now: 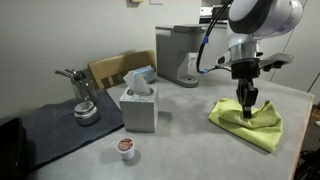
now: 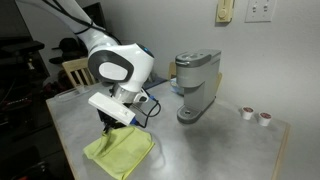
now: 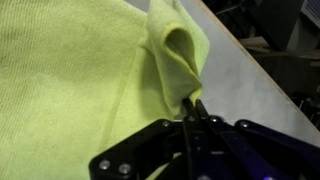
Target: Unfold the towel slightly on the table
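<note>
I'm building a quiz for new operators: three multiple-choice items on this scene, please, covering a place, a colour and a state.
1. Where does the towel lie? A. on the grey table B. on the dark mat C. on the chair
2. The towel's colour? A. white B. yellow-green C. blue
3. The hand is: A. open B. shut on a towel fold C. gripping the tissue box
Answers: 1A, it rests on bare tabletop; 2B, seen in every view; 3B, the wrist view shows a fold pinched in it.
</note>
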`<move>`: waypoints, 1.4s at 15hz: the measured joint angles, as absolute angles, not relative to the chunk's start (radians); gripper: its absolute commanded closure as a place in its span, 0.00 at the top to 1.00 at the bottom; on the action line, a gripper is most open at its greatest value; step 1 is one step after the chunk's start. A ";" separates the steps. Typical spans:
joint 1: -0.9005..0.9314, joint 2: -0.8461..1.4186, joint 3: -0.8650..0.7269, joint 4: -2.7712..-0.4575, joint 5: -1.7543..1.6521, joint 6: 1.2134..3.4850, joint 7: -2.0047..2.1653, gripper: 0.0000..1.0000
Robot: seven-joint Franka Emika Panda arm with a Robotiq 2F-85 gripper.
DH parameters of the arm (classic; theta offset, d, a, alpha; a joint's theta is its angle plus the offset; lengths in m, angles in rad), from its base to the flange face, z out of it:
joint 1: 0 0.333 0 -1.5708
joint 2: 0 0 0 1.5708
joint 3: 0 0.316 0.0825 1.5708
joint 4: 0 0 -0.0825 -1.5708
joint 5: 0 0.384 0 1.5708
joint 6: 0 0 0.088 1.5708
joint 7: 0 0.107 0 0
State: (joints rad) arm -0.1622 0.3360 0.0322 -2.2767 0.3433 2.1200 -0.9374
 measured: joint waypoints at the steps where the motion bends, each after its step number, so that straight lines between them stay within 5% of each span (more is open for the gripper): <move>1: -0.156 0.336 0.038 -2.279 0.343 2.129 -0.933 0.01; 21: -0.115 0.348 0.116 -2.309 0.347 2.189 -0.918 0.01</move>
State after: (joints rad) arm -0.1151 0.3481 0.1161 -2.3091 0.3469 2.1887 -0.9177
